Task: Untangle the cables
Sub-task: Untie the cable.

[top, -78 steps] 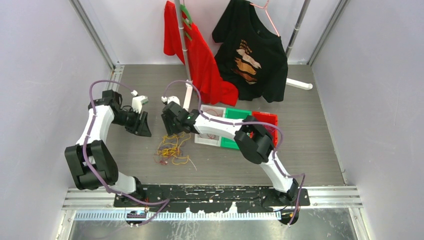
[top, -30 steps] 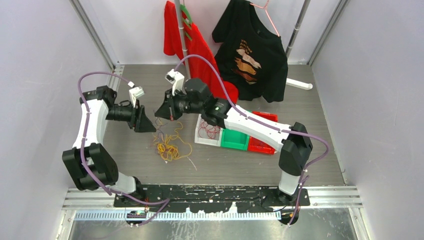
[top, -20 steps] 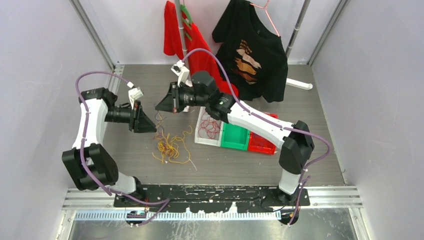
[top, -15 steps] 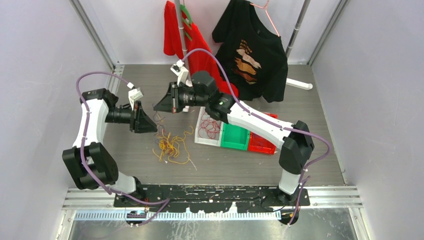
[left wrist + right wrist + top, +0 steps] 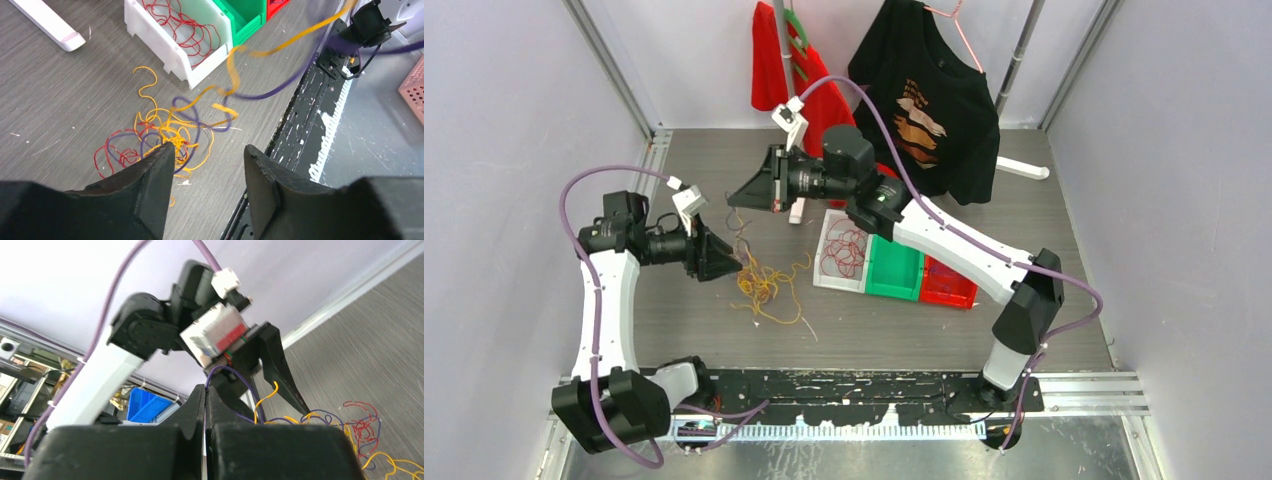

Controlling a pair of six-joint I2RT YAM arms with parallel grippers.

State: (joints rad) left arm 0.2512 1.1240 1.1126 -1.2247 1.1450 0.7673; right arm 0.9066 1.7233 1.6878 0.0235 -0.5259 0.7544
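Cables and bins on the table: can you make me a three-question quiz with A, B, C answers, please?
1. What lies in the white bin?
A) red cables
B) green cables
C) a ball

2. How many bins stand in the row?
A) two
B) three
C) five

3. What is the right gripper doing?
A) standing wide open
B) shut on a purple cable
C) shut on a spoon

Answers:
1 A, red loops lie inside it.
2 B, white, green and red sit side by side.
3 B, its fingers pinch the purple cable.
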